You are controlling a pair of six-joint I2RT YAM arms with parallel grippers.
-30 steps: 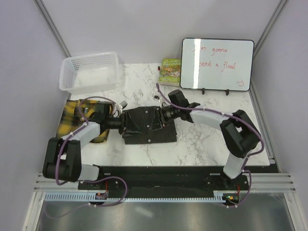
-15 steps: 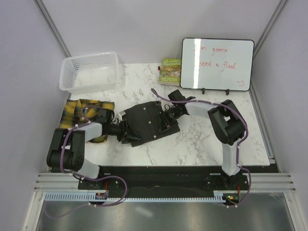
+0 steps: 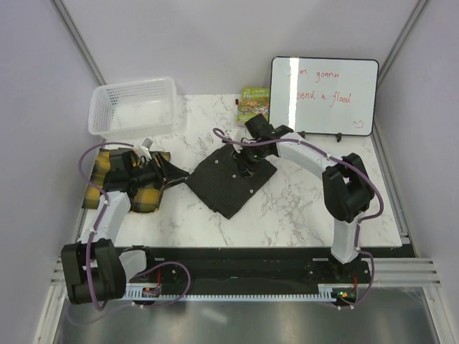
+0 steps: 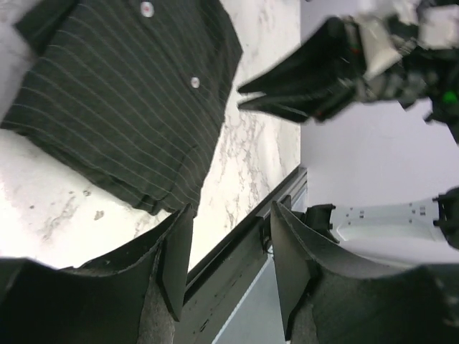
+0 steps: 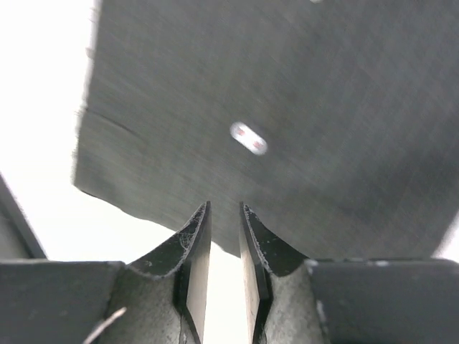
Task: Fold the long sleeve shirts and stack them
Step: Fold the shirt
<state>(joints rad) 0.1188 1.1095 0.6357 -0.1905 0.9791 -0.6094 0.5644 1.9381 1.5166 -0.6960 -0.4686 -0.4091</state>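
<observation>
The dark pinstriped shirt [image 3: 233, 180] lies folded as a flat diamond on the marble table [image 3: 301, 208]. It also shows in the left wrist view [image 4: 122, 93] and in the right wrist view [image 5: 287, 93]. The yellow-and-black plaid shirt [image 3: 107, 188] lies folded at the left edge, partly under my left arm. My left gripper [image 3: 174, 170] [image 4: 229, 215] is open and empty, just left of the dark shirt and apart from it. My right gripper [image 3: 246, 163] [image 5: 225, 206] is over the dark shirt's far corner. Its jaws stand a narrow gap apart with nothing between them.
A white mesh basket [image 3: 133, 84] stands at the back left. A small green book [image 3: 253, 104] and a whiteboard [image 3: 324, 95] with red writing stand at the back. The table's black front rail [image 3: 237, 254] runs along the near edge.
Both grippers held the dark shirt earlier. Now the left has let go and pulled back left over the plaid shirt. The dark shirt has turned and slid right and back with the right gripper.
</observation>
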